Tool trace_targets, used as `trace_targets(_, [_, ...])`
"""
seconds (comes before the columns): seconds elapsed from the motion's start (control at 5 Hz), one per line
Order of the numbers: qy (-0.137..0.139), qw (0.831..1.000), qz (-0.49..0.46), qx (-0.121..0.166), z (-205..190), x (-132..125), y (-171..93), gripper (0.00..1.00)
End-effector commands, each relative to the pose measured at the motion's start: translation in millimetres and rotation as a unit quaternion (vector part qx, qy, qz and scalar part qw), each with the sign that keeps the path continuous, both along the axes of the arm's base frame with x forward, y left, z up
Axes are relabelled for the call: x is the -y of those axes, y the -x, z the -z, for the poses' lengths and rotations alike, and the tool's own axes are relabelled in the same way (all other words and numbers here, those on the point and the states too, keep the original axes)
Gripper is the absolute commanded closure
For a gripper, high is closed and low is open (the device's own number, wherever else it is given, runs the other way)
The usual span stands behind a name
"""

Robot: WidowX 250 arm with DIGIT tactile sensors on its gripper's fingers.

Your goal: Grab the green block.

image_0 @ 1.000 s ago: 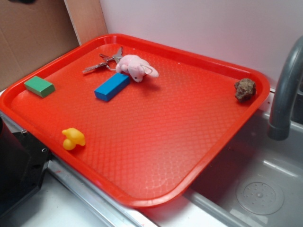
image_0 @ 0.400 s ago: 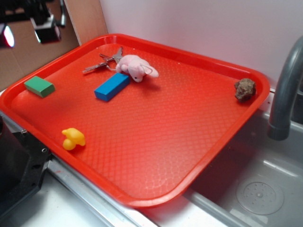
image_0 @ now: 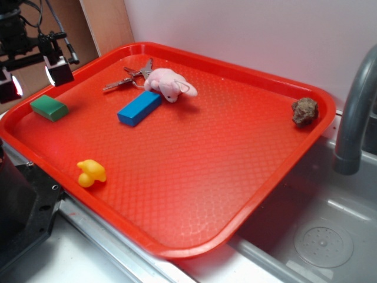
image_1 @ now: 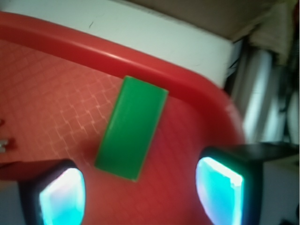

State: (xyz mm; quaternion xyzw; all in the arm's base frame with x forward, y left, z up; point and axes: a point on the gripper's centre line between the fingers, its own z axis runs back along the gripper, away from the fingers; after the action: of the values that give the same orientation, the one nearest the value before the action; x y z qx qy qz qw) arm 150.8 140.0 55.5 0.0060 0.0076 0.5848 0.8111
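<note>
The green block [image_0: 49, 108] lies flat on the red tray [image_0: 194, 183] near its left rim. In the wrist view the green block [image_1: 131, 127] sits just ahead of the fingers, close to the tray's raised edge. My gripper [image_0: 34, 81] hovers above and slightly behind the block, at the tray's left corner. It is open, with its two fingers set wide apart and nothing between them. The gripper [image_1: 140, 194] shows two pale pads, one fingertip [image_1: 62, 196] at the lower left and the other at the lower right.
A longer blue block [image_0: 139, 108] lies mid-tray beside a pink plush toy [image_0: 169, 84] and keys [image_0: 126, 78]. A yellow duck [image_0: 91, 173] sits near the front-left rim, a brown rock [image_0: 304, 111] at the far right. A grey faucet [image_0: 353, 112] and sink [image_0: 321, 236] lie to the right.
My gripper has come into view at the upper left and dropped lower towards the green block. Nothing on the tray has moved.
</note>
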Motion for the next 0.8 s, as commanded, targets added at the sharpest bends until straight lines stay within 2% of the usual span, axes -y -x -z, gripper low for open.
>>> trace_targets(0.0, [-0.016, 1.0, -0.005, 0.018, -8.5, -5.0, 9.7, 0.0])
trace_targets(0.2, [-0.016, 1.0, -0.005, 0.018, -8.5, -5.0, 9.7, 0.0])
trace_targets(0.4, [-0.022, 0.999, -0.039, -0.015, 17.1, -11.1, -1.5, 0.0])
trace_targets(0.6, [-0.009, 0.996, -0.085, -0.035, 40.5, -18.7, -5.3, 0.0])
